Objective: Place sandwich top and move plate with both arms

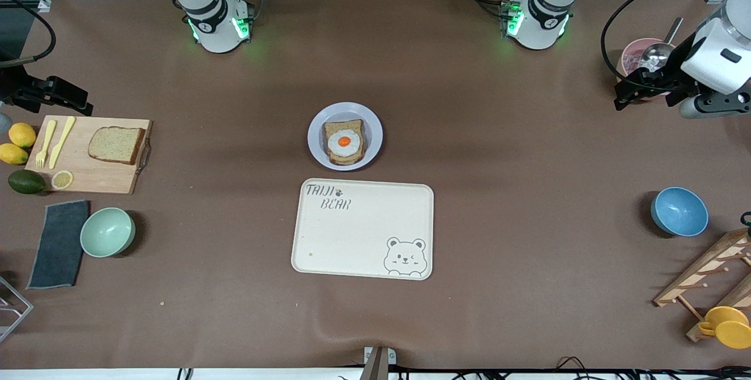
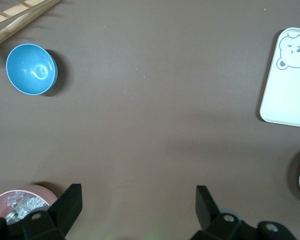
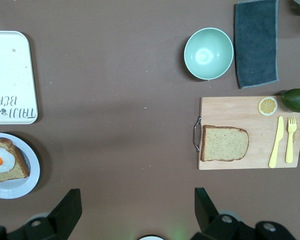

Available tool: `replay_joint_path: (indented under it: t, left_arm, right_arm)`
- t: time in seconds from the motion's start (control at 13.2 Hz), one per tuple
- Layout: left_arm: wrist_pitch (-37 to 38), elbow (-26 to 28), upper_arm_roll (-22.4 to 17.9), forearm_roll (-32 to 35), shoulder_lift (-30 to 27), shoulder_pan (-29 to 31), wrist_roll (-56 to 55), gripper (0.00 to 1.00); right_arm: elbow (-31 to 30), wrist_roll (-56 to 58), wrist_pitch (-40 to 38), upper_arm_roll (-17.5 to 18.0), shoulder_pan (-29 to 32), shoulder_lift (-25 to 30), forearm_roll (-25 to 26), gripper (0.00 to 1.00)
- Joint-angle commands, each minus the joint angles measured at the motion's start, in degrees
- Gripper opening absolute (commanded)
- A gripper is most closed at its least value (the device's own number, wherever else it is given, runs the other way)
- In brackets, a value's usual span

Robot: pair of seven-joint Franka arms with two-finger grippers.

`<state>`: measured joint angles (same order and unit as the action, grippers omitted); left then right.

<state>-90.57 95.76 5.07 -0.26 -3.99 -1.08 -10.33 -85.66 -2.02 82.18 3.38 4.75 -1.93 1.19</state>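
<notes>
My right hand hangs open and empty over the table at the right arm's end, high up near the side of the cutting board farthest from the front camera. The bread slice lies flat on that board, near my hand but well below it, untouched. It is squarish, speckled brown with a darker crust, one edge rounded. A yellow knife and fork lie beside it, with a lemon slice at the board's nearer edge.

My left hand is also open and holds nothing; it hangs over the left arm's end of the table, above a pink bowl with a metal spoon in it. Both arms wait, well apart from the plate.

The plate sits mid-table, round, shallow and pale lavender. On it lies a slice of bread with a fried egg on top, white with an orange yolk. The cream tray with the bear drawing lies just beside the plate, nearer the front camera, not touching it. A blue bowl stands toward the left arm's end, a green bowl toward the right arm's.
</notes>
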Motion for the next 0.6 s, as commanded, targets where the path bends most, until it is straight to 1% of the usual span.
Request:
replay_joint_path:
  t: [0.0, 0.23, 0.3, 0.45, 0.53]
  left_arm:
    - [0.3, -1.3, -0.3, -0.3, 0.7, -0.2, 0.7, 1.00]
    - [0.3, -1.5, -0.3, -0.4, 0.7, -0.2, 0.5, 1.00]
    - [1.2, -2.8, -0.4, -0.1, 1.3, -0.5, 0.2, 1.00]
    - [3.9, -7.0, -0.4, -0.1, 4.6, -0.6, 0.2, 1.00]
    - [4.3, -7.9, -0.3, -0.2, 5.2, -0.6, 0.2, 1.00]
  right_arm:
    - [1.1, -0.3, -0.6, -0.1, -0.5, -0.4, 0.6, 1.00]
    - [1.1, -0.3, -0.6, -0.1, -0.5, -0.4, 0.7, 1.00]
    - [1.1, -0.3, -0.6, -0.2, -0.5, -0.4, 0.6, 1.00]
    - [1.1, 0.2, -0.9, -0.1, -0.5, -0.5, 0.5, 1.00]
    - [0.8, 0.3, -1.0, -0.1, -1.2, -0.5, 0.5, 1.00]
